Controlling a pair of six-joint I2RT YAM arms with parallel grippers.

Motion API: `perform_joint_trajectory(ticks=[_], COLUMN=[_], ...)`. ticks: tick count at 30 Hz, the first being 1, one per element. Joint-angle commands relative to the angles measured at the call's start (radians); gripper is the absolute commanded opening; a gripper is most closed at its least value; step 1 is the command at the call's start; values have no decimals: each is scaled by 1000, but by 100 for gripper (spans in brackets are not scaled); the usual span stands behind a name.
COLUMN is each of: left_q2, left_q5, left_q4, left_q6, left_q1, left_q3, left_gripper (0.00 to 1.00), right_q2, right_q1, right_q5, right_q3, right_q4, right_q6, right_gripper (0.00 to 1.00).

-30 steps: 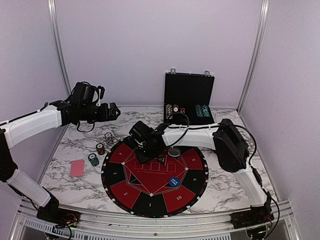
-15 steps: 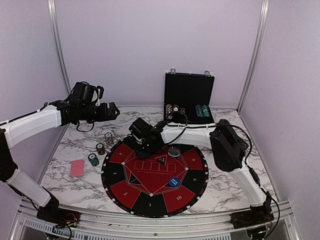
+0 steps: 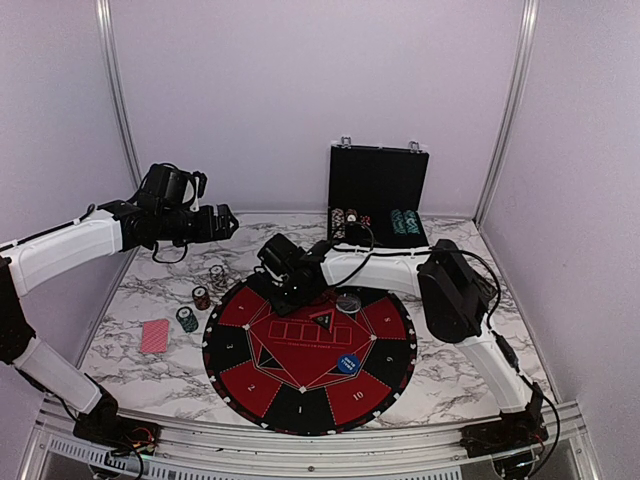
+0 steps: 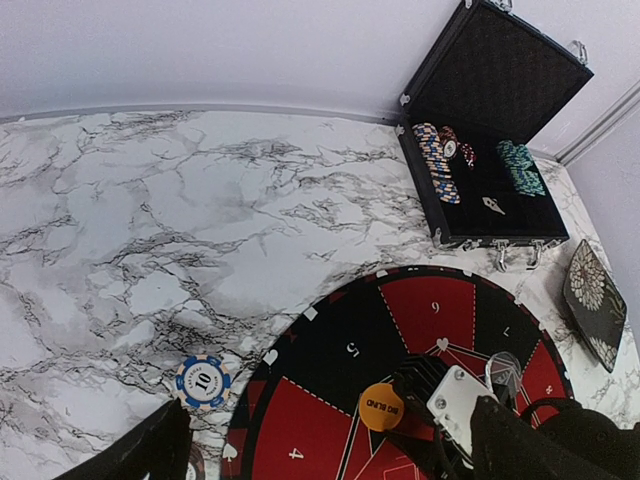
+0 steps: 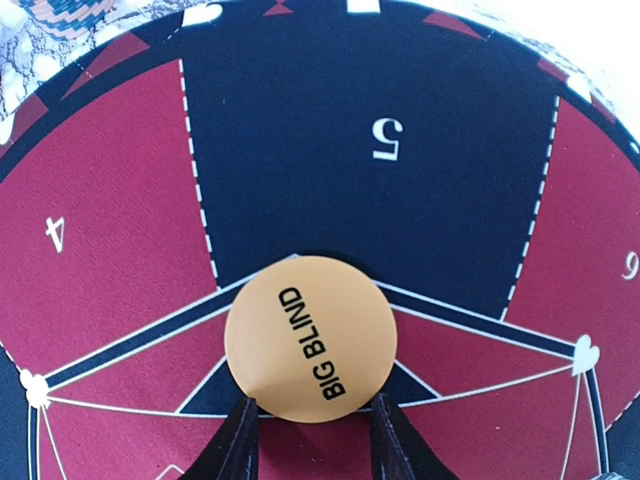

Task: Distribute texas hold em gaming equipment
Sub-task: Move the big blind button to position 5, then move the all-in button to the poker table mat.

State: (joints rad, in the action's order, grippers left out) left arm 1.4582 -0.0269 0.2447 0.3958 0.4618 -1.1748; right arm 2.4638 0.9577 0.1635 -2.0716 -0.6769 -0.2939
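right pincer (image 5: 312, 412) clamped on orange "BIG BLIND" disc (image 5: 310, 338) | left pincer (image 3: 229, 222) apart

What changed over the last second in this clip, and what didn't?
The right gripper, closed on the orange round BIG BLIND button disc, moved from the centre of the round red-and-black mat toward its far-left edge, near segment 5. No pick-up or release shows. The open left gripper, the blue round disc and the red-backed card stayed put.
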Motion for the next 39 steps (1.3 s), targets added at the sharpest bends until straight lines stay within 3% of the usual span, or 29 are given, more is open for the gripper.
perform_joint_trajectory(ticks=[1, 23, 39], left_q2=[-5, -11, 3], left_q5=[-5, 16, 22], left_q4=[-8, -10, -10], left_q6=[-11, -3, 10], left_q1=[-7, -9, -9], left_q3=[1, 0, -11], left_gripper=[99, 99, 99], right_q2=[35, -102, -335], right_q1=[-11, -10, -45], right_q5=[-5, -15, -3], right_q3=[-34, -10, 359], right_q4=[-24, -49, 36], right_q6=[11, 17, -27], right_gripper=[36, 40, 52])
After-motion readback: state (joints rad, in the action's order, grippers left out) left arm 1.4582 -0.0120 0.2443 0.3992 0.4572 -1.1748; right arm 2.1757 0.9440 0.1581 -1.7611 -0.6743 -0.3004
